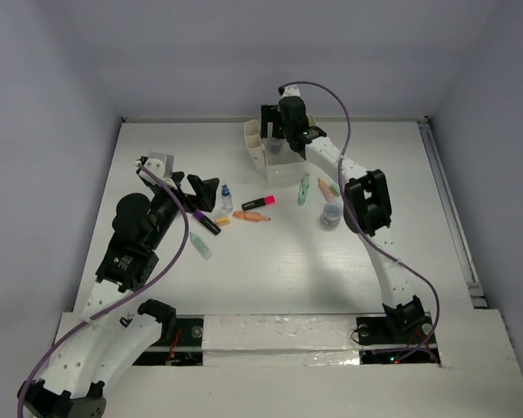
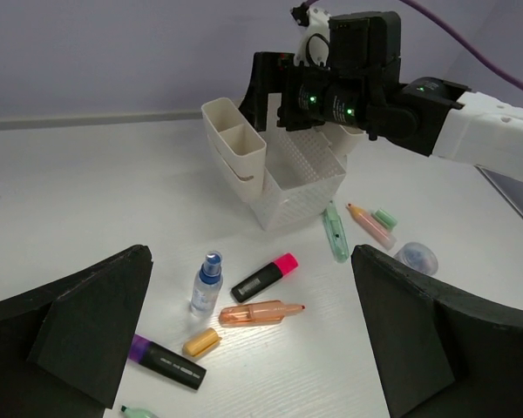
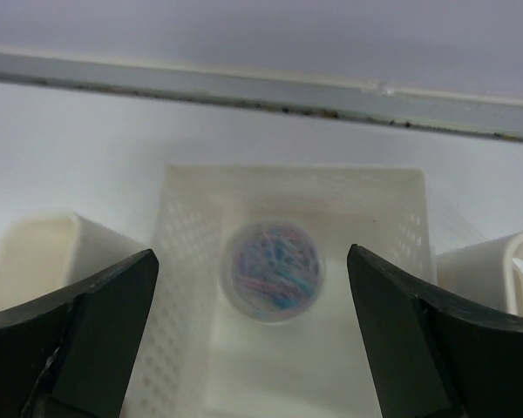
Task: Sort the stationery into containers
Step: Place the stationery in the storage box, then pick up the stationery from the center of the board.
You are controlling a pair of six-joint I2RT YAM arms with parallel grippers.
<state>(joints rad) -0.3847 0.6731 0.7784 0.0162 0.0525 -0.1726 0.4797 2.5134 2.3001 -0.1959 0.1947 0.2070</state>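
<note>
R gripper (image 3: 251,261) hangs over the white plastic box-shaped desk organizer (image 2: 301,196) at the far side of the white table (image 1: 270,279), jaws spread wide, nothing held. Directly under it, on the floor of the big mesh-walled middle compartment, sits a small round clear-lidded tub (image 3: 273,270) w/ blue-pink contents. L gripper (image 2: 251,252) also wide open & empty, at the near-left of the scatter. Loose on table: tiny blue-capped clear bottle (image 2: 207,280), upright; pink-black marker (image 2: 264,277) just beside it; translucent orange marker (image 2: 260,313); black marker w/ purple end (image 2: 166,361); small yellow-orange cap (image 2: 201,341). Nearer organizer: mint green marker (image 2: 336,233), peach marker (image 2: 370,225), second round tub (image 2: 416,257). Another mint marker (image 1: 200,246) lies near L arm.
</note>
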